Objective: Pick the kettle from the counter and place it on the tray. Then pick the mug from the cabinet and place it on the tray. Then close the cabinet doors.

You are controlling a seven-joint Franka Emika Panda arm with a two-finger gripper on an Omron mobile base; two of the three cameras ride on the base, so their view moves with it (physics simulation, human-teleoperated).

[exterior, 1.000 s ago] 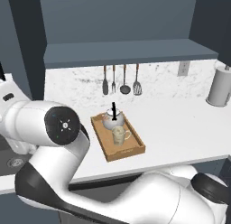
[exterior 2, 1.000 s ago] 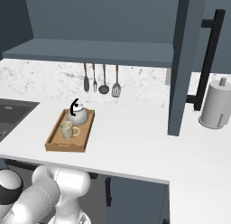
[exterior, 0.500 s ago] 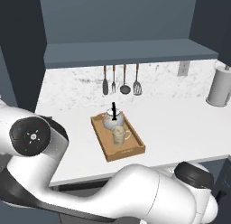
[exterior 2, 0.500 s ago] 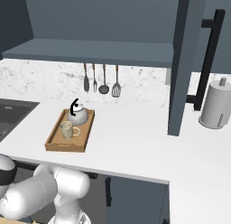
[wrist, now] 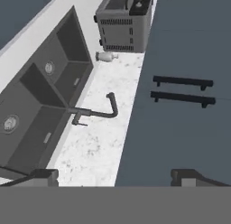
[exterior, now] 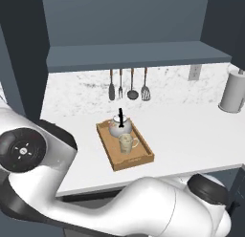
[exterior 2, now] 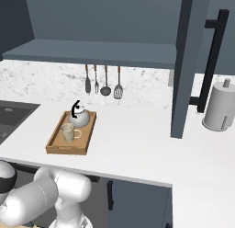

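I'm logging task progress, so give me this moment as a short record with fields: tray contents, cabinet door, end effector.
tray contents: kettle and mug both sit on the tray, kettle at the wall end
cabinet door: right door stands open, edge toward the room
end effector: end effector open, holding nothing, looking over a sink and faucet
left to do: close the doors

Tray [exterior: 125,153] sat on the counter [exterior: 191,131] w/ kettle [exterior: 119,126] at its far end and mug [exterior: 126,142] just in front of it, both inside the rims. Utensils [exterior: 128,85] hung on the wall behind the tray, under the cabinet [exterior: 134,54] shelf; canister [exterior: 233,90] stood well off to the right, w/ an open cabinet door [exterior 2: 187,66] between it and the tray in the right base view. In the hand view a sink [wrist: 40,96] lay left of a faucet [wrist: 97,111], toaster [wrist: 124,21] beyond them.
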